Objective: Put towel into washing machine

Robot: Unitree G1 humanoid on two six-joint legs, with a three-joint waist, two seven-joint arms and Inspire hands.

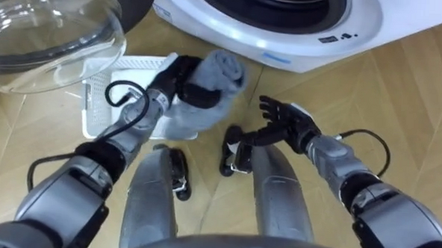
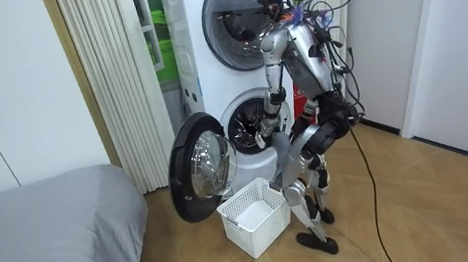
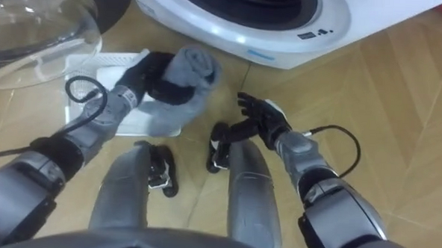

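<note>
- The left hand (image 1: 176, 79) is raised in front of the robot, its fingers curled tight round the grey towel (image 1: 219, 71). That's a firm clutch on bunched cloth.
- The towel is balled up above that hand, and a fold hangs beneath it. It's in the air, just short of the white front of the washing machine (image 1: 284, 37), and not in the drum.
- Under the towel, the white basket (image 1: 95, 92) stands on the wooden floor (image 1: 402, 94). The hanging cloth covers the basket's right side.
- The right hand (image 1: 284, 123) hovers lower on the right, apart from the towel. Its fingers are spread and loosely bent, with nothing in them.
- The round glass door (image 1: 53, 34) stands swung wide open at the robot's left, its bowl bulging out beside the basket's far left corner.
- In the room view, the robot stands on both feet close before the machine, which has a second machine (image 2: 237, 10) stacked on top.
- The basket sits on the floor just beside the robot's feet, between them and the open door.
- A grey bed (image 2: 41, 235) lies at the room view's left, and a pale curtain (image 2: 106, 75) hangs behind the door.
</note>
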